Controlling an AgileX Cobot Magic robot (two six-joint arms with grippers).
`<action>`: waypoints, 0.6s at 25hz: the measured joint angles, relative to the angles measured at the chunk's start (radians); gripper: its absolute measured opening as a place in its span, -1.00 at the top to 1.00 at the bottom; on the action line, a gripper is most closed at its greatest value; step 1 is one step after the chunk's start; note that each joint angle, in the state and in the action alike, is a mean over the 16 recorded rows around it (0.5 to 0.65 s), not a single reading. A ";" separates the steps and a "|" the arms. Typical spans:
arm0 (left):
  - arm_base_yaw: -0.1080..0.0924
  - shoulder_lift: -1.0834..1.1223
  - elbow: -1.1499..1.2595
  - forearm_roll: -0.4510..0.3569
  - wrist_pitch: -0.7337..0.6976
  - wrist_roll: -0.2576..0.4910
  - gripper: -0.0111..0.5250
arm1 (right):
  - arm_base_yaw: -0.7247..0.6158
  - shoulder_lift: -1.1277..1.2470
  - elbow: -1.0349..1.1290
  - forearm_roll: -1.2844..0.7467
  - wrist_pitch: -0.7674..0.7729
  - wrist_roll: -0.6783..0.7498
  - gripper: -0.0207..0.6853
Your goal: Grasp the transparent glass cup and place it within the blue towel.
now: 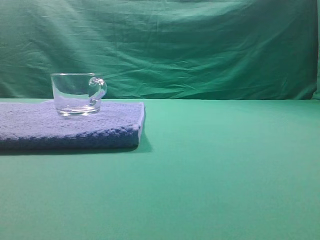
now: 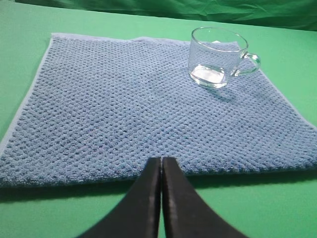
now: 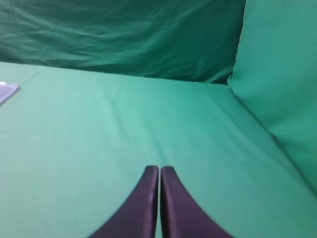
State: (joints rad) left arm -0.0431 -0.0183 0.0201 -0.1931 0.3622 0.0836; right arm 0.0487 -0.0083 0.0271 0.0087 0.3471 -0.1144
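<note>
Cup [image 1: 76,94]: clear glass, short and wide, thick base, small loop handle. It stood upright on the towel [image 1: 60,127], toward the towel's far right corner as the left wrist view showed it [image 2: 216,57], handle pointing right. Nothing held or touched it.

Towel: blue, nubby weave, folded flat, much wider than the cup. It lay on the worktop [image 1: 215,170] at the left of the high view, its left part cut off by the picture edge. The left wrist view [image 2: 138,119] showed it spread flat, with a paler hem along its edges. A sliver of one corner showed at the left edge of the right wrist view [image 3: 7,90].

Worktop: covered in green cloth. A creased green backdrop [image 1: 190,45] hung behind it.

Left gripper [image 2: 161,163]: dark jaws pressed together, holding nothing, tips over the green cloth just at the towel's near edge, well apart from the cup.

Right gripper [image 3: 159,171]: dark jaws together, holding nothing, above bare green cloth well to the right of the towel.

Neither gripper appeared in the high view.
</note>
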 joint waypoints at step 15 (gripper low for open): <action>0.000 0.000 0.000 0.000 0.000 0.000 0.96 | 0.000 0.000 0.001 0.001 0.034 -0.002 0.94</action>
State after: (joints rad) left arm -0.0431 -0.0183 0.0201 -0.1931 0.3622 0.0836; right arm 0.0487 -0.0083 0.0283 0.0097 0.3814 -0.1166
